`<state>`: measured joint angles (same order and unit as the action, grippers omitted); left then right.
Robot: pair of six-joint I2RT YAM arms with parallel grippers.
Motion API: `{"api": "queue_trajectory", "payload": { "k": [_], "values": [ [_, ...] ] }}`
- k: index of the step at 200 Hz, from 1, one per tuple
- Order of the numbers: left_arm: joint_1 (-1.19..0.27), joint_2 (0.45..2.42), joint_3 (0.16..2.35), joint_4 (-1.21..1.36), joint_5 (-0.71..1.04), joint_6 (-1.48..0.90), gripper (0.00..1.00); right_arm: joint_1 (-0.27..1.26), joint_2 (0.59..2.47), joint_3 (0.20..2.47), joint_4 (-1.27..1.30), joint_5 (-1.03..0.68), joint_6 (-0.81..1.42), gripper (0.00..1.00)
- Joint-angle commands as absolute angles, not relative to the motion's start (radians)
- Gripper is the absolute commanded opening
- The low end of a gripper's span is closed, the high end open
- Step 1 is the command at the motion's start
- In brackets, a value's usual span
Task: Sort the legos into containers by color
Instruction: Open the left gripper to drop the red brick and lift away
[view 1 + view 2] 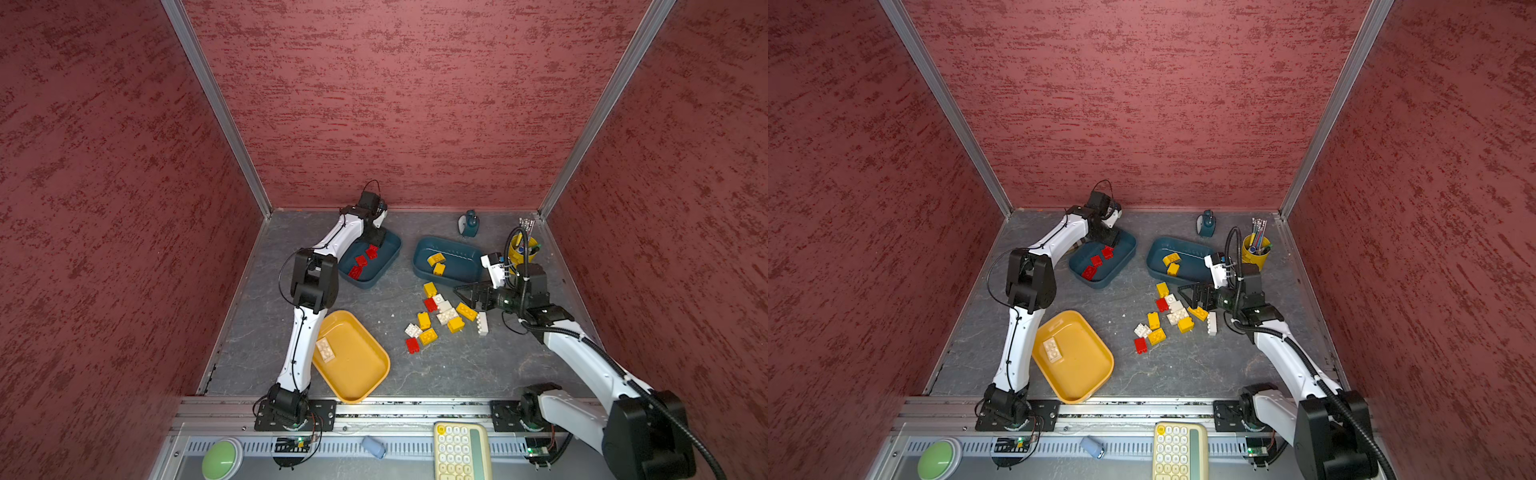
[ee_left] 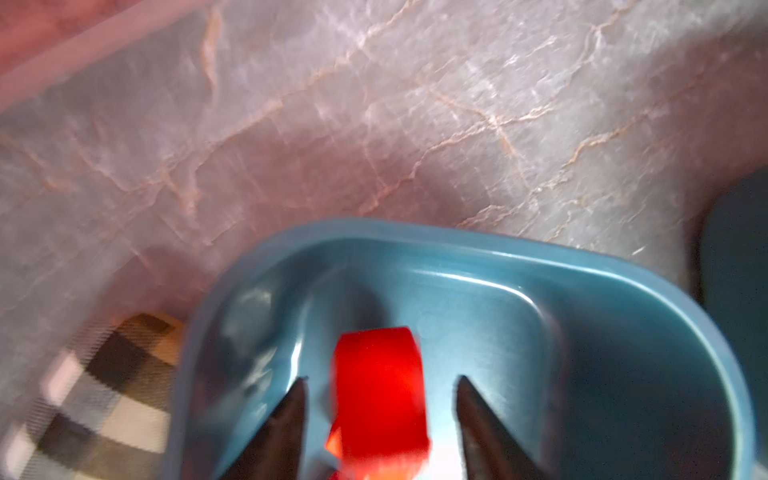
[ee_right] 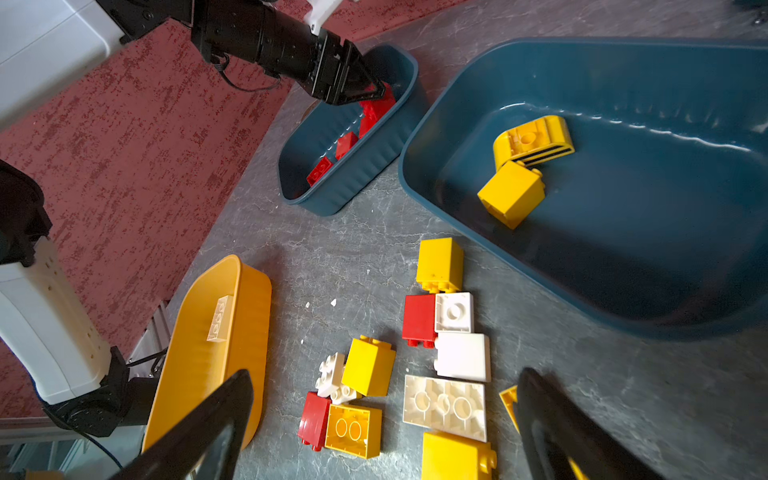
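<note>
My left gripper (image 1: 375, 238) hangs over the far end of the left teal tray (image 1: 394, 252), jaws open. A blurred red brick (image 2: 378, 395) sits between the fingers with a gap on each side, free of both pads. Other red bricks (image 1: 360, 262) lie in that tray. The right teal tray (image 1: 459, 252) holds two yellow bricks (image 1: 436, 259). The mustard tray (image 1: 361, 368) holds one white oblong brick (image 1: 326, 350). Several red, yellow and white legos (image 1: 444, 316) lie loose on the table. My right gripper (image 3: 386, 374) hovers open above that pile, holding nothing.
A yellow cup with pens (image 1: 521, 249) stands at the back right beside the right arm. A small teal object (image 1: 469, 224) stands by the back wall. A keypad (image 1: 459, 451) and a green button (image 1: 222, 459) lie below the front rail. Red walls enclose three sides.
</note>
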<state>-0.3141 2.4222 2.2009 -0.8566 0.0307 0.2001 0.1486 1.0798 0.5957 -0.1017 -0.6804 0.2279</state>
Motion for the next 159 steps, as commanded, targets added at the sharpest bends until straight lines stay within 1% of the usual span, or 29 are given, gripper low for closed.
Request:
{"api": "queue_trajectory", "payload": {
  "k": [1,27,57,75,125,159],
  "values": [
    [-0.321,2.385,2.215,-0.882,0.032,0.189,0.66,0.145,1.074,0.615,-0.098,-0.669,0.212,0.99],
    [-0.335,2.295,2.169,-0.915,0.084,0.140,0.71,0.146,1.078,0.616,-0.094,-0.672,0.212,0.99],
    [-0.385,2.158,2.061,-0.929,0.128,0.075,0.75,0.146,1.076,0.617,-0.094,-0.663,0.213,0.99],
    [-0.421,2.078,1.993,-0.934,0.141,0.014,0.76,0.144,1.075,0.618,-0.096,-0.655,0.212,0.99],
    [-0.578,1.905,1.771,-0.888,0.126,-0.196,0.76,0.145,1.069,0.615,-0.100,-0.647,0.217,0.99],
    [-0.697,1.817,1.601,-0.854,0.093,-0.273,0.76,0.145,1.063,0.607,-0.106,-0.650,0.220,0.99]
  ]
}}
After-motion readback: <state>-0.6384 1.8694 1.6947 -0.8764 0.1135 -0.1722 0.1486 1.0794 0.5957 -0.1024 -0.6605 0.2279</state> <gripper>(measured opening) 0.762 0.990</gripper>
